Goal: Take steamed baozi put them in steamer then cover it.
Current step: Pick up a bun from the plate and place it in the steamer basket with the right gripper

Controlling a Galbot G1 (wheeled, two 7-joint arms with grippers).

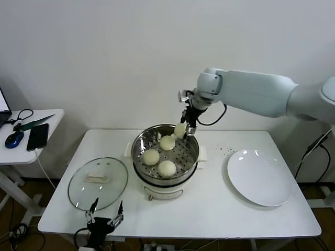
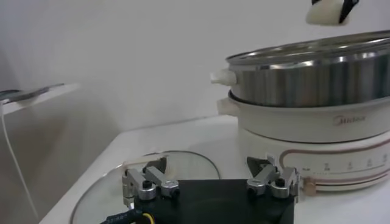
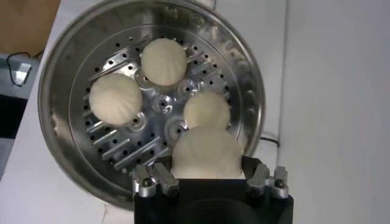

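The steamer [image 1: 191, 159] stands mid-table, a shiny steel pot on a white base. Three cream-white baozi lie on its perforated tray [image 1: 183, 152]: one at the back [image 1: 167, 143], one on the left [image 1: 151, 157], one at the front [image 1: 167, 168]. My right gripper [image 1: 184, 130] is shut on a fourth baozi [image 3: 206, 153] and holds it above the pot's back rim, over the tray. The glass cover [image 1: 98, 183] with its white handle lies flat on the table left of the steamer. My left gripper [image 1: 106, 214] is open and empty at the table's front edge, next to the cover [image 2: 116, 182].
A flat white plate [image 1: 260, 177] lies on the table's right side. A small side table [image 1: 31, 130] at the far left holds a phone, a mouse and cables. The steamer's power cord runs off behind it.
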